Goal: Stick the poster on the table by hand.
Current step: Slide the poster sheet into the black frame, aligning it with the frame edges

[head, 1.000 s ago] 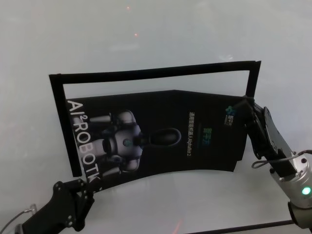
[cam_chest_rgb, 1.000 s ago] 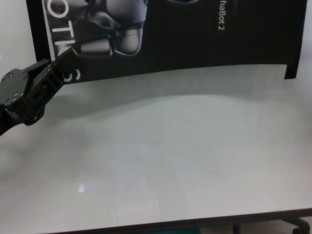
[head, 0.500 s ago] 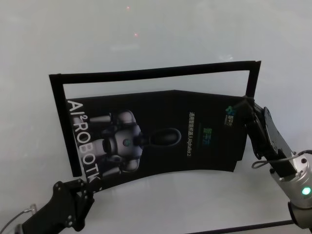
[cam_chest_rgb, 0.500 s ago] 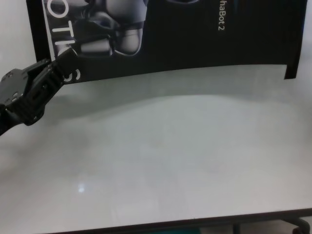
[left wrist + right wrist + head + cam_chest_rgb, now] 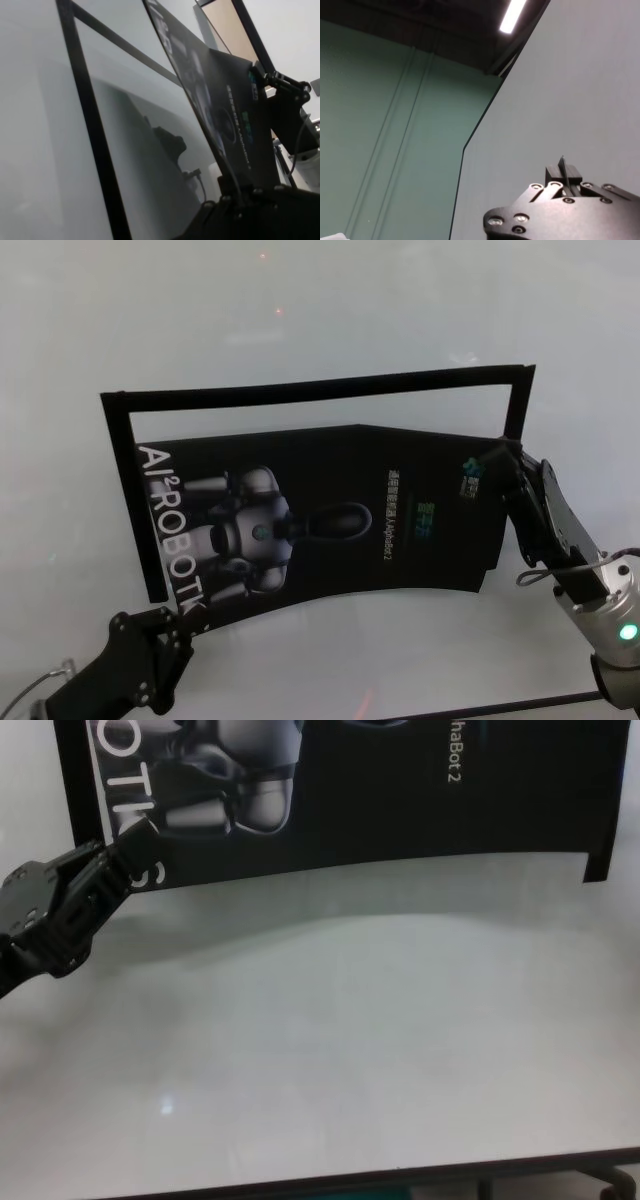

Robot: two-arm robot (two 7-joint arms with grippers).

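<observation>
— What can't you make out here?
— The poster (image 5: 350, 790) runs off the chest view's top edge, so you lose the printed robot's upper half and most of the lettering. Its small text is too fine to read from the head view.
— And the hands?
— The left hand (image 5: 182, 612) covers the poster's near corner. The right hand (image 5: 505, 452) never appears in the chest view.

Poster (image 5: 330, 520): glossy black, printed with a grey-white robot figure, white block lettering down one side, small white text and a teal-green logo. Surface (image 5: 380, 1050): plain glossy white, thin dark edge. Both grippers: matte black.
</observation>
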